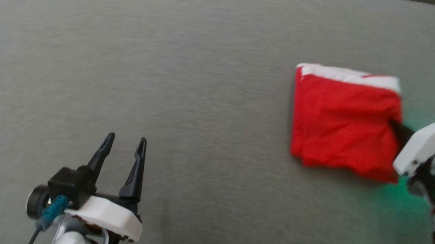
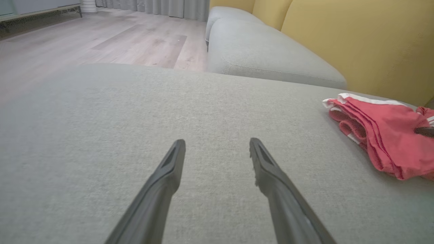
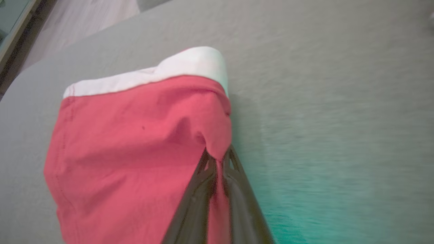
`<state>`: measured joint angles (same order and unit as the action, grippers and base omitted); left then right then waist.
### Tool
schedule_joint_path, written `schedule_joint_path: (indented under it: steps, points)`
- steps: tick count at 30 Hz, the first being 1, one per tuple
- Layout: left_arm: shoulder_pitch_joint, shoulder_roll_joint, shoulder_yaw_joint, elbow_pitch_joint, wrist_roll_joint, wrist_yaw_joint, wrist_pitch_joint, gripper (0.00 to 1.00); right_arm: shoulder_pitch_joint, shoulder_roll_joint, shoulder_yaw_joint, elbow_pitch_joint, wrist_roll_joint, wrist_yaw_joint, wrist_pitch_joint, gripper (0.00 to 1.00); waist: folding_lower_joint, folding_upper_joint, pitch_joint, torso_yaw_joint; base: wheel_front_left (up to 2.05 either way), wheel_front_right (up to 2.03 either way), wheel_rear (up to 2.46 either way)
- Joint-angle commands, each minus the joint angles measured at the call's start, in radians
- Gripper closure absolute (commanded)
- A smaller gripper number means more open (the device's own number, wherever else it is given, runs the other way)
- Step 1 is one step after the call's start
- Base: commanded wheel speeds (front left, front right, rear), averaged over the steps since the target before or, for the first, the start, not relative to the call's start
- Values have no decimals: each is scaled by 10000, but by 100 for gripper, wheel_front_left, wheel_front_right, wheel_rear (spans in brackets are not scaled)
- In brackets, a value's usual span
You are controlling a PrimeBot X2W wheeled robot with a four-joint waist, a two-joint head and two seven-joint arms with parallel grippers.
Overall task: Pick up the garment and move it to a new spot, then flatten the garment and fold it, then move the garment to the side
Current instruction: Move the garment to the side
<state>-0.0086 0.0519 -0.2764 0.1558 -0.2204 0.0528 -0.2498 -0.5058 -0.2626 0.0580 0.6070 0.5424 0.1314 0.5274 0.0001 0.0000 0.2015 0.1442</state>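
- On the grey cushion [image 1: 165, 68], head view: the folded red garment [image 1: 341, 122] is seen lying at the right side, with its white waistband [image 1: 349, 76] at the far edge.
- The right gripper [image 1: 400, 130] is clamped on the garment's right edge. The left gripper [image 1: 126, 140] is held at lower left, fingers spread, nothing gripped, well apart from the garment.
- Left wrist view: the left gripper [image 2: 217, 142] is shown released over the grey cushion. The garment [image 2: 383, 135] is seen at far right, with a yellow backrest [image 2: 356, 44] behind it.
- Right wrist view: the right gripper [image 3: 217, 157] is pinched tight on a fold of the garment [image 3: 135, 145], and cloth is bunched at the fingertips.
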Motion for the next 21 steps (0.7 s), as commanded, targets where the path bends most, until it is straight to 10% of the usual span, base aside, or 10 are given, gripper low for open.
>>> schedule_joint_path:
  steps: [1, 9, 21]
  points:
    - [-399, -16, 424, -408, 141, -15, -120, 0, -517, -365, 74, -481, -107, -7, -151, 100, -1, 0, 185, -1121, 0, 0, 0]
    - [-907, -15, 621, -311, 705, -466, -120, 0, -742, -1173, -583, -616, -581, -7, -563, 100, -1, 0, 587, -2600, 0, 0, 0]
    - [-1560, 15, 656, -188, 1230, -797, -120, 0, -2345, -3032, -1110, -495, -2486, -7, -492, 100, -1, 0, 1680, -1850, 0, 0, 0]
